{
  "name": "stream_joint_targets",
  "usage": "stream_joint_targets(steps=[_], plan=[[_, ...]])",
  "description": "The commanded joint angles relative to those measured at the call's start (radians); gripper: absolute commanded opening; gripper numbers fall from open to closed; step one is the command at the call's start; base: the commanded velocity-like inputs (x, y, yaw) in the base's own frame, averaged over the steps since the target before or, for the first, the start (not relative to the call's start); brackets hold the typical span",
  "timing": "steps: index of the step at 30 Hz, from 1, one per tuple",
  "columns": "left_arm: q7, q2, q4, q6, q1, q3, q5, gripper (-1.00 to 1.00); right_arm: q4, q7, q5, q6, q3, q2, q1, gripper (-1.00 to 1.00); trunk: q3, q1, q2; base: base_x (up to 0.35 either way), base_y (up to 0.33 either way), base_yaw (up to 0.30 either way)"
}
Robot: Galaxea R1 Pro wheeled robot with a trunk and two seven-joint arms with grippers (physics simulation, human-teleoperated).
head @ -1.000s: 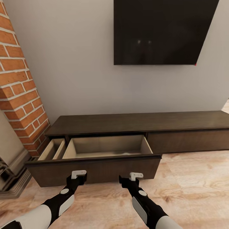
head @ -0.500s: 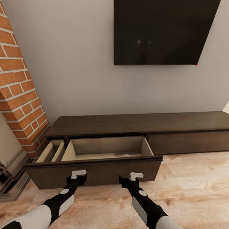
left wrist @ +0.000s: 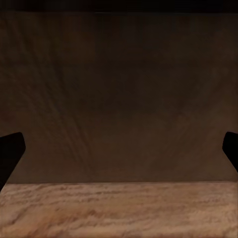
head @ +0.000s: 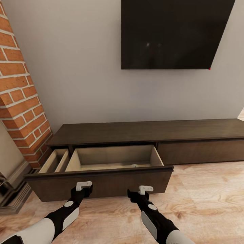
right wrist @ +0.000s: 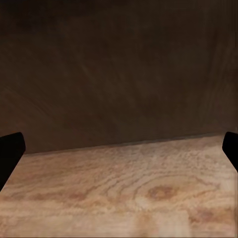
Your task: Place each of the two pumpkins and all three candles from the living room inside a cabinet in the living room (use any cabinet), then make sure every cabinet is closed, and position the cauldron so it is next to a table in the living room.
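Note:
The long dark-brown cabinet [head: 145, 130] stands against the wall, its wide left drawer [head: 101, 183] pulled out over the floor and showing a light tan interior. A small pale shape [head: 134, 165] peeks over the drawer front inside; I cannot tell what it is. Both grippers hang low just in front of that drawer front: the left gripper [head: 82, 191] and the right gripper [head: 142, 194], each open and holding nothing. The wrist views face the dark drawer front [left wrist: 119, 99] [right wrist: 119, 69] at close range, with the fingers [left wrist: 10, 148] [right wrist: 10, 148] spread wide. Pumpkins, candles, cauldron and table are out of view.
A black TV [head: 169, 34] hangs on the wall above the cabinet. At the left, a brick chimney column [head: 20, 101] and its stone base [head: 10, 193] crowd the drawer's end. The cabinet's right drawer front [head: 200, 150] is shut. Light wooden floor [head: 210, 203] spreads to the right.
The view shifted slightly, so the drawer sits a touch nearer. The right gripper has dropped and drawn back a little from the drawer front. The left gripper has held still.

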Motion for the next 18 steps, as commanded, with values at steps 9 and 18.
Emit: stream_joint_targets(steps=[9, 18], plan=[[0.008, 0.001, -0.002, -0.002, 0.0, -0.009, 0.004, 1.0, 0.01, -0.007, -0.013, -0.004, 0.009, 0.004, -0.035, 1.0, -0.001, 0.0, 0.0, 0.0, 0.0, 0.0], [0.008, 0.001, -0.003, -0.003, -0.001, -0.009, 0.003, 1.0, 0.073, -0.007, -0.012, -0.003, 0.011, 0.009, -0.091, 1.0, -0.001, 0.0, 0.0, 0.0, 0.0, 0.0]])
